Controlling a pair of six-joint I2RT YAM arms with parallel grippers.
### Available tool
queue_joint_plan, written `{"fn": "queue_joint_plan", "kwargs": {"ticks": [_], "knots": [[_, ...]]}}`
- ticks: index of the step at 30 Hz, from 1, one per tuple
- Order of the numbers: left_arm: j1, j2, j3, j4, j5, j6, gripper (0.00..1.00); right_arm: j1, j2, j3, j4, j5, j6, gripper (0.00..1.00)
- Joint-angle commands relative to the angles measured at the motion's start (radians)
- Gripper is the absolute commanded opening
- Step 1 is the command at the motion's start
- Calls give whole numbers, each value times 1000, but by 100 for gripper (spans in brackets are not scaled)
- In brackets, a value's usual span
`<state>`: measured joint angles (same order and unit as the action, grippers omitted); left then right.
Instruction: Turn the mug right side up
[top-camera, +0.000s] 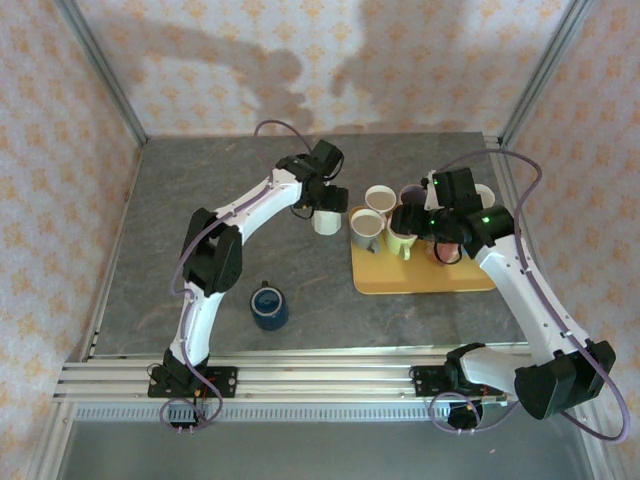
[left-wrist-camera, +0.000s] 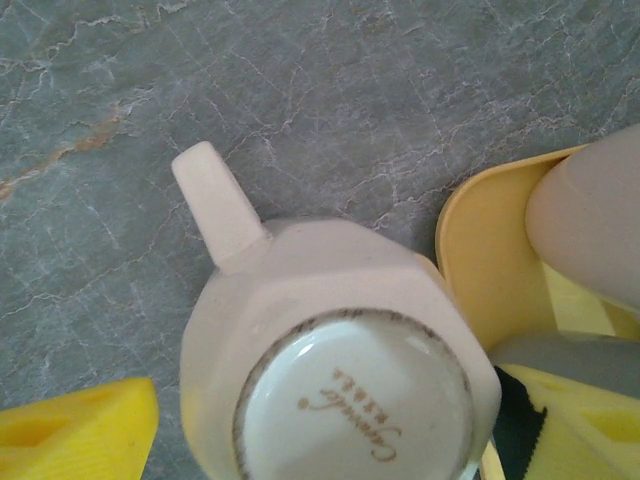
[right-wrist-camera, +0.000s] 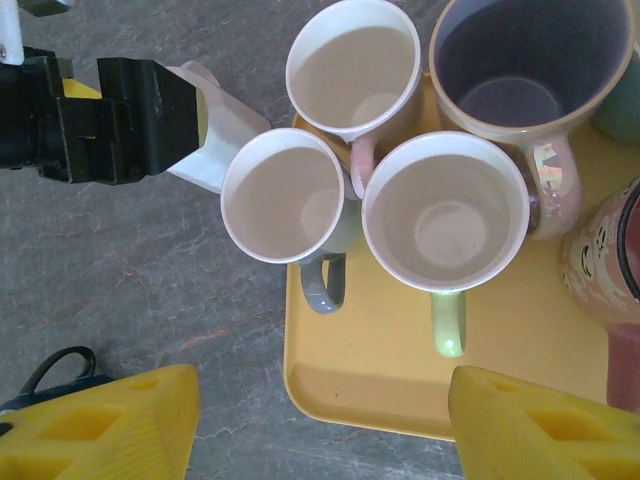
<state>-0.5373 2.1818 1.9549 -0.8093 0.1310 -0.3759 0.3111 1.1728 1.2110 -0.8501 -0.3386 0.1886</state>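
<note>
A white mug stands upside down on the grey table, just left of the yellow tray. Its base faces up and its handle points away from the tray. My left gripper hangs open right above it, one yellow finger on each side, with a gap between finger and mug on the left. From above, the mug sits under the left gripper. My right gripper is open and empty above the tray's near left corner; in that view the white mug peeks out beside the left gripper's black body.
The tray holds several upright mugs: a grey one, a pink-handled one, a green-handled one and a large purple one. A blue mug stands upright on the table near the front.
</note>
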Motion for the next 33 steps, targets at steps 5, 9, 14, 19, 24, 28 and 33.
{"fn": "queue_joint_plan", "kwargs": {"ticks": [5, 9, 14, 19, 24, 28, 33], "knots": [[-5, 18, 29, -54, -41, -34, 74, -6, 5, 25, -24, 5, 9, 67], [11, -9, -11, -70, -96, -169, 71, -5, 5, 26, -23, 5, 7, 67], [34, -96, -148, -4, -135, -452, 70, -5, 5, 28, -17, -3, 11, 68], [34, -119, -167, -43, -189, -679, 69, -4, 4, 27, -10, -18, 19, 68], [24, -126, -163, -82, -230, -851, 71, -5, -7, 17, -7, -26, 20, 68], [12, -115, -116, -138, -258, -948, 77, -6, -15, 10, 1, -39, 26, 68], [-6, -80, -42, -199, -282, -987, 80, -6, -16, 15, 4, -48, 21, 68]]}}
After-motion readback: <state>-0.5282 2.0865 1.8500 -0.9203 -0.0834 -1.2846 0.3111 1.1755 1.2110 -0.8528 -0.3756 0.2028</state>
